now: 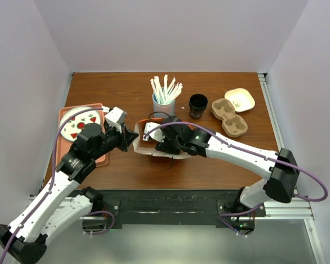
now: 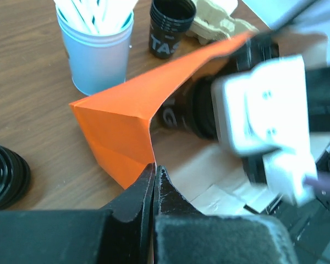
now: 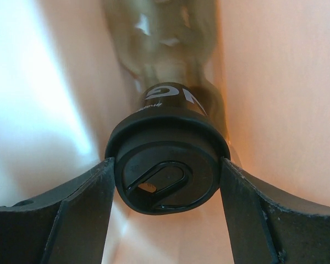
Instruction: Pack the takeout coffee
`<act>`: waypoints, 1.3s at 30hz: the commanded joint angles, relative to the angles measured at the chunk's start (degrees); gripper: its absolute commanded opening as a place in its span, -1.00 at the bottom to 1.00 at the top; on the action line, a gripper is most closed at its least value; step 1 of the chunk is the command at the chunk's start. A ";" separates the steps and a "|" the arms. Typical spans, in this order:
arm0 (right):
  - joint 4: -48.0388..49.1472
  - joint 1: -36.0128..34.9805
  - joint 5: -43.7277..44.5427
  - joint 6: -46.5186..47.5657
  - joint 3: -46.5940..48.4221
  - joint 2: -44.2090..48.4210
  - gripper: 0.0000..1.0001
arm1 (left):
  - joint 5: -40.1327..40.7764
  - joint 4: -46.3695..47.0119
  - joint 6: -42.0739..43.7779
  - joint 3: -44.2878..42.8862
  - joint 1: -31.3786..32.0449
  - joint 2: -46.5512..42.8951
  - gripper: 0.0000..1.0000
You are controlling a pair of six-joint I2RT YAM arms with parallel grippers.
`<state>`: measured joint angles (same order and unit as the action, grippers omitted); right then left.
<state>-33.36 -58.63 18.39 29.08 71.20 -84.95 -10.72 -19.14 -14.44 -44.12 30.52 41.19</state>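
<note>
The takeout coffee (image 3: 166,165), a dark brown cup with a round black lid, lies inside the orange paper bag (image 1: 148,147), lid toward my right wrist camera. My right gripper (image 3: 168,168) reaches into the bag, and its fingers (image 3: 82,203) press on both sides of the lid. In the left wrist view the cup (image 2: 176,113) shows as a dark shape in the bag's mouth. My left gripper (image 2: 154,168) is shut on the edge of the bag (image 2: 126,115), holding the mouth open. From above, the left gripper (image 1: 133,135) is at the bag's left end.
A blue straw holder (image 1: 163,102) stands behind the bag, with a black cup (image 1: 198,105) with white lettering to its right. A cardboard cup carrier (image 1: 229,116) and a cream dish (image 1: 240,99) sit at the back right. An orange tray (image 1: 102,157) with a plate lies at the left.
</note>
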 commanded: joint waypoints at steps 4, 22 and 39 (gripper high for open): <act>-0.82 1.85 -2.57 0.19 -1.50 3.56 -0.10 | -2.73 -0.73 -0.42 1.93 0.15 -2.96 -1.00; 6.90 2.29 -0.91 3.35 -5.72 3.21 -0.17 | -2.73 -0.81 2.57 1.40 0.15 -2.34 -1.00; 4.00 2.29 6.39 7.48 -4.84 2.68 -0.17 | -1.41 -0.73 2.83 -0.09 0.24 -1.73 -1.00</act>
<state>-31.20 -56.60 21.21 34.44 65.76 -82.63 -12.60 -20.62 -12.84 -41.69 30.52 39.27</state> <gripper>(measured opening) 0.729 0.015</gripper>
